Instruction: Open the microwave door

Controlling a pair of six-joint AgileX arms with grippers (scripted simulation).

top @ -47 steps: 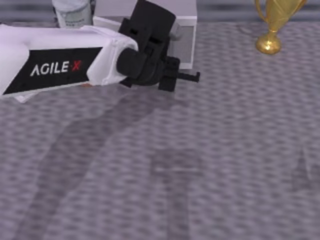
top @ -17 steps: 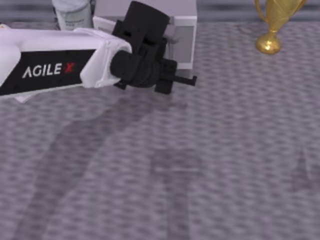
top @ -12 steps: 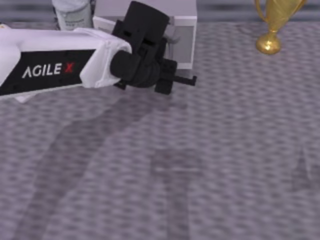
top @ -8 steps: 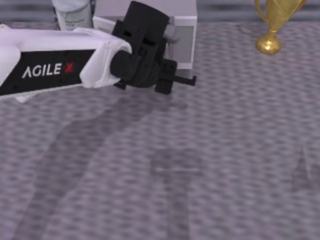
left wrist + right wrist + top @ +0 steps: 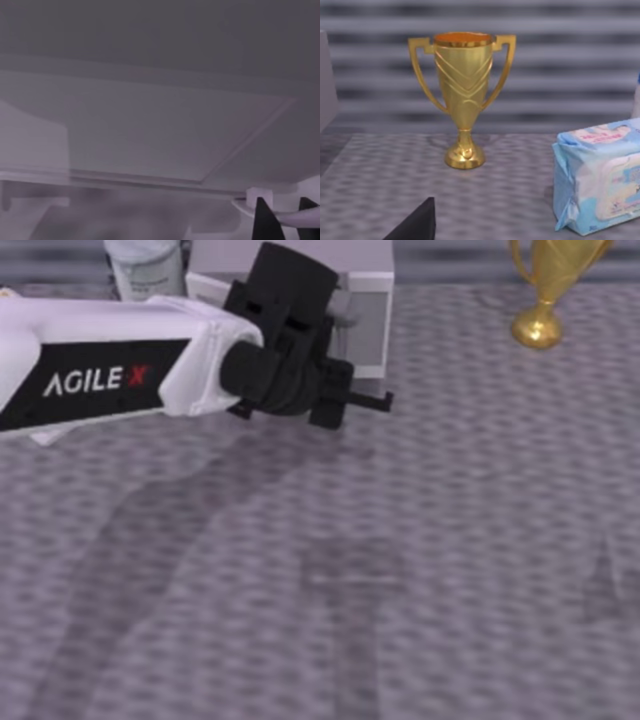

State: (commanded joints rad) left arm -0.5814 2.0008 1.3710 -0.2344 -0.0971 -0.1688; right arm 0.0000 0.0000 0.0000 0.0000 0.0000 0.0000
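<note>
The light grey microwave (image 5: 355, 258) stands at the back of the table, left of centre. My left gripper (image 5: 352, 392) is pressed against its front, and the arm and wrist hide most of the front from above. In the left wrist view the microwave door (image 5: 150, 135) fills the picture as a flat grey panel with a pale frame. My left gripper (image 5: 282, 201) is shut on the door's pale handle (image 5: 286, 215), which sits between the two dark fingertips (image 5: 262, 220). My right arm is outside the top view.
A gold trophy (image 5: 545, 285) stands at the back right, seen close in the right wrist view as the trophy (image 5: 464, 95). Beside it lies a blue wipes pack (image 5: 600, 175). A white container (image 5: 145, 265) stands left of the microwave.
Compared with 2.8 s ago, my left arm and gripper have shifted slightly left, still at the microwave front. Nothing has visibly moved over the last second.
</note>
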